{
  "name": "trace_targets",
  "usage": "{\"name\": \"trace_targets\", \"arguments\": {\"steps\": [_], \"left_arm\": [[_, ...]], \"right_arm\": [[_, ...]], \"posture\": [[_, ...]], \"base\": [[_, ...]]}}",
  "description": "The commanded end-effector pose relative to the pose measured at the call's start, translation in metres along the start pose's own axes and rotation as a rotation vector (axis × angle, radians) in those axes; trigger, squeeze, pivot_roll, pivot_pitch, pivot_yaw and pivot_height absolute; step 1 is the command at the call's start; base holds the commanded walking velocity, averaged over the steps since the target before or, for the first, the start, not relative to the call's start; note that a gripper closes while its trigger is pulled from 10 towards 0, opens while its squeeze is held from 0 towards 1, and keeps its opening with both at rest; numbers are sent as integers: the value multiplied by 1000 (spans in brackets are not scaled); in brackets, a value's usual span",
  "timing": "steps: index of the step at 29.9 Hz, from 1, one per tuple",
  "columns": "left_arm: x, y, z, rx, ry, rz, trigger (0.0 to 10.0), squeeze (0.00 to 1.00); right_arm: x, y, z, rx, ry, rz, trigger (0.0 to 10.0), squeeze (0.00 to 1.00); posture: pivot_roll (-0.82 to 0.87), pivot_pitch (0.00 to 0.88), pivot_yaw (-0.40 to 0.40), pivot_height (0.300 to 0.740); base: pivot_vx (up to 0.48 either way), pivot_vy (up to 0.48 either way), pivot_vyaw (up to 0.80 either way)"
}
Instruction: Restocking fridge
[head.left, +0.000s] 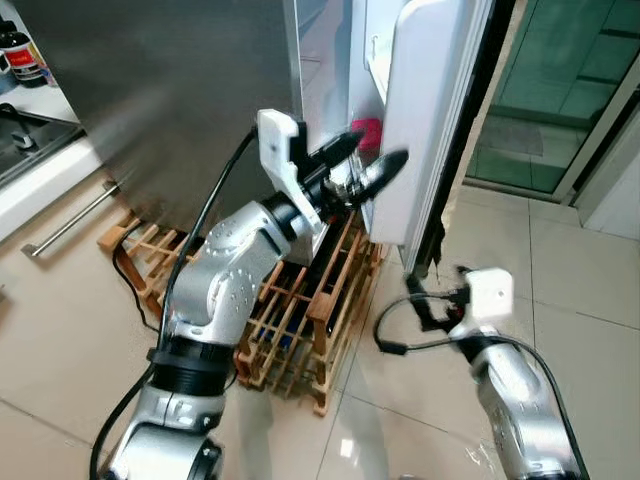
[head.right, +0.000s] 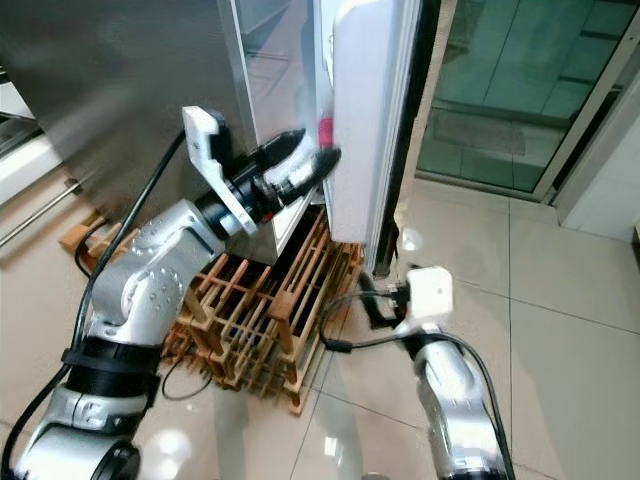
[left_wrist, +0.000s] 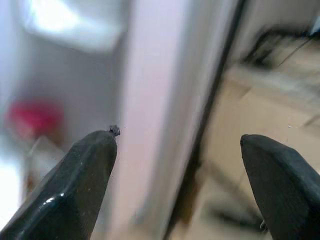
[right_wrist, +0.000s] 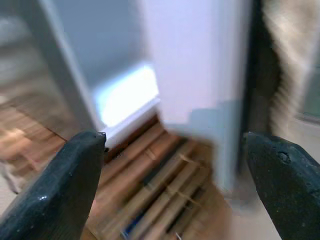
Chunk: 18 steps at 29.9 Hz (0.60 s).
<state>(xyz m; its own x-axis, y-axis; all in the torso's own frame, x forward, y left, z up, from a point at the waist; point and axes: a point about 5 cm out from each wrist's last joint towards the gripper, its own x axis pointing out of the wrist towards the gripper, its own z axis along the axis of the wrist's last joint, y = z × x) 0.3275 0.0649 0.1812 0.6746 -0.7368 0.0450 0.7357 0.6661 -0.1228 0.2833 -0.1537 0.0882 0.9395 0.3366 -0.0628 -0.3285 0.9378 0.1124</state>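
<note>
Steel fronts the fridge (head.left: 170, 100) on our left, and a wooden rack (head.left: 300, 320) sits on the floor against its foot. Our left claw (head.left: 365, 170) is raised with its fingers spread either side of the edge of the white fridge door (head.left: 430, 120), we judge to swing that door. Something red (head.left: 367, 132) shows inside behind the door; we cannot tell what it is. Lower right, our right claw (right_wrist: 170, 175) hangs spread wide and holds nothing, near the door's bottom corner.
</note>
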Motion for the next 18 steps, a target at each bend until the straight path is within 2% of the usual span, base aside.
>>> {"name": "trace_targets", "arguments": {"steps": [1, 4, 11, 14, 18], "left_arm": [[-9, 22, -25, 34, 148, 174, 10000, 0], [-16, 33, -34, 31, 189, 263, 10000, 0], [-18, 36, -40, 63, 204, 325, 10000, 0], [-21, 42, -44, 87, 219, 365, 10000, 0], [-28, 56, -43, 104, 207, 479, 10000, 0]], "right_arm": [[7, 2, 5, 19, 0, 32, 10000, 0], [13, 5, 12, 8, -14, 68, 10000, 0], [24, 6, 21, 13, 1, 107, 10000, 0], [24, 0, 23, -9, -1, 93, 10000, 0], [20, -15, 23, -40, 7, 48, 10000, 0]], "posture": [[-75, 0, 49, 740], [-72, 0, 46, 740], [-68, 0, 40, 740], [-69, 0, 39, 740], [-71, 0, 40, 740]], "base": [[0, 0, 0], [0, 0, 0], [0, 0, 0], [0, 0, 0], [0, 0, 0]]}}
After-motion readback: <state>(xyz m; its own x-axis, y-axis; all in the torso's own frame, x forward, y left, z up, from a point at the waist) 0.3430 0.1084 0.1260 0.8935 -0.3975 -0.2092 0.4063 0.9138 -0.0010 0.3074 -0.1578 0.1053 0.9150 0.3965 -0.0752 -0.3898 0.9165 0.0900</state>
